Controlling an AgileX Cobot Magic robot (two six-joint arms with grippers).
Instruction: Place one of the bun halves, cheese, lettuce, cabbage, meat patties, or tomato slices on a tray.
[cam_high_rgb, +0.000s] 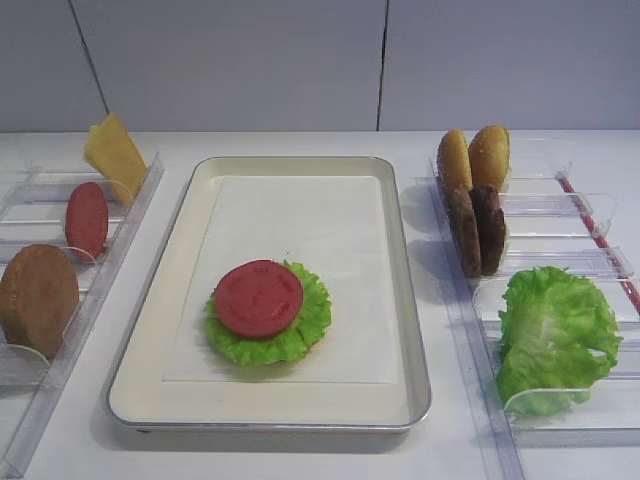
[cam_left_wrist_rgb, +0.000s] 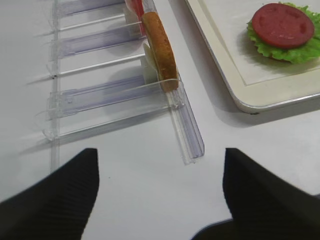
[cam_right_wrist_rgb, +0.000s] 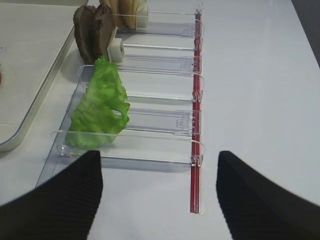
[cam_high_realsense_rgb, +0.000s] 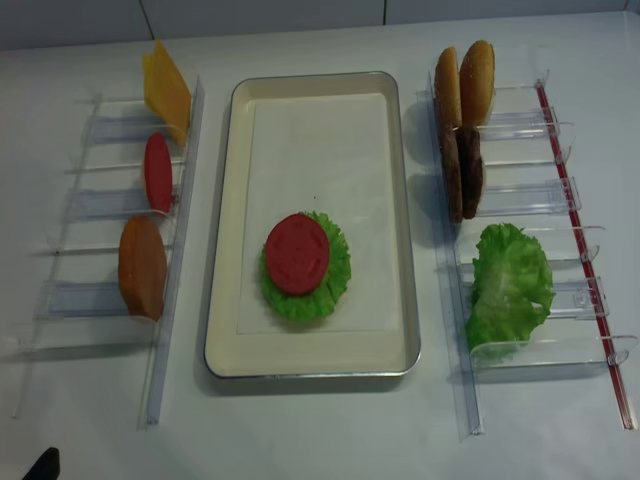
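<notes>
On the cream tray (cam_high_rgb: 270, 405) a tomato slice (cam_high_rgb: 258, 297) lies flat on a round ruffled green leaf (cam_high_rgb: 300, 338). In the left rack stand the cheese (cam_high_rgb: 113, 155), another tomato slice (cam_high_rgb: 87, 219) and a bun half (cam_high_rgb: 38, 298). The right rack holds two bun halves (cam_high_rgb: 472, 155), two meat patties (cam_high_rgb: 476, 230) and a loose lettuce leaf (cam_high_rgb: 553, 335). Which green is the cabbage I cannot tell. My left gripper (cam_left_wrist_rgb: 160, 152) is open over bare table near the left rack's front end. My right gripper (cam_right_wrist_rgb: 158, 155) is open, empty, short of the lettuce (cam_right_wrist_rgb: 100, 107).
Clear plastic racks flank the tray, the left rack (cam_high_realsense_rgb: 100, 300) and the right rack (cam_high_realsense_rgb: 560, 290). A red strip (cam_right_wrist_rgb: 196, 150) runs along the right rack's outer side. The left rack's rail end (cam_left_wrist_rgb: 192, 145) juts toward my left gripper. The tray corner (cam_left_wrist_rgb: 250, 102) lies to its right.
</notes>
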